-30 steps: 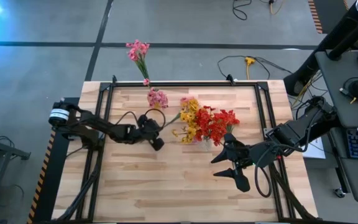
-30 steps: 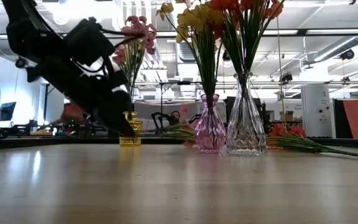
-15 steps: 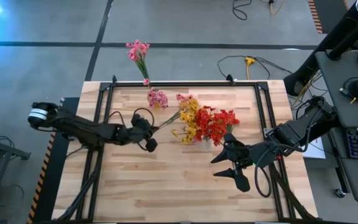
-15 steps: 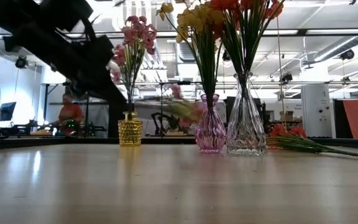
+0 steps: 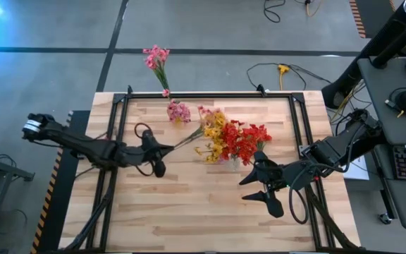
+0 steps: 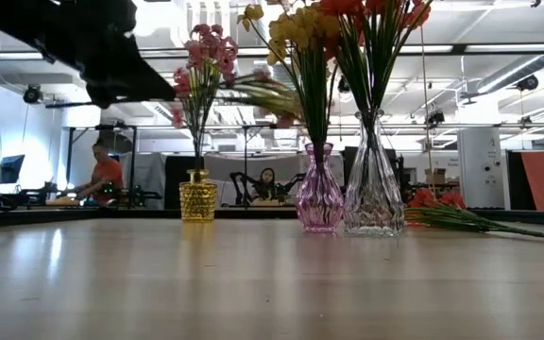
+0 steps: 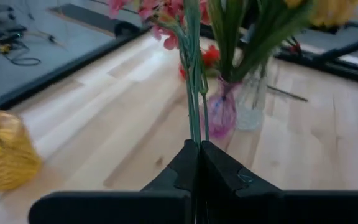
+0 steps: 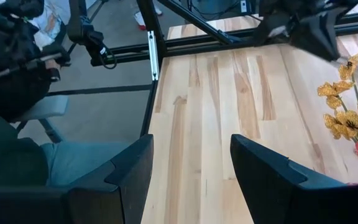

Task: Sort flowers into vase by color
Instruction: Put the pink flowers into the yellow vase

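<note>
The left claw (image 5: 162,149) is up off the bench (image 5: 203,212), over its left-middle part, fingers pinched tight together on the thin green stem of a pink flower spray (image 7: 194,93). From the wrist camera you can see that stem running straight out from between the closed fingers (image 7: 185,165), pink blossoms at the far end. From above, the spray slants away from the claw toward the cluster of vases, its pink head (image 5: 204,112) just beside the yellow bunch (image 5: 214,134).

Look level across the bench and the vases stand in a row: a small yellow vase (image 6: 197,200) with pink flowers (image 6: 201,61) standing in it, then a pink vase (image 6: 319,200) carrying the yellow flowers, and right next to it a clear glass vase (image 6: 373,194) with the red ones (image 5: 248,141). More stems lie flat on the bench (image 6: 461,219) past the clear vase. One pink bunch lies on the floor (image 5: 157,60) beyond the far edge of the bench.

The right claw (image 5: 259,185) waits on the right side, near the red bunch, fingers partly open with nothing between them.

A person in orange (image 6: 107,175) sits in the room behind.
</note>
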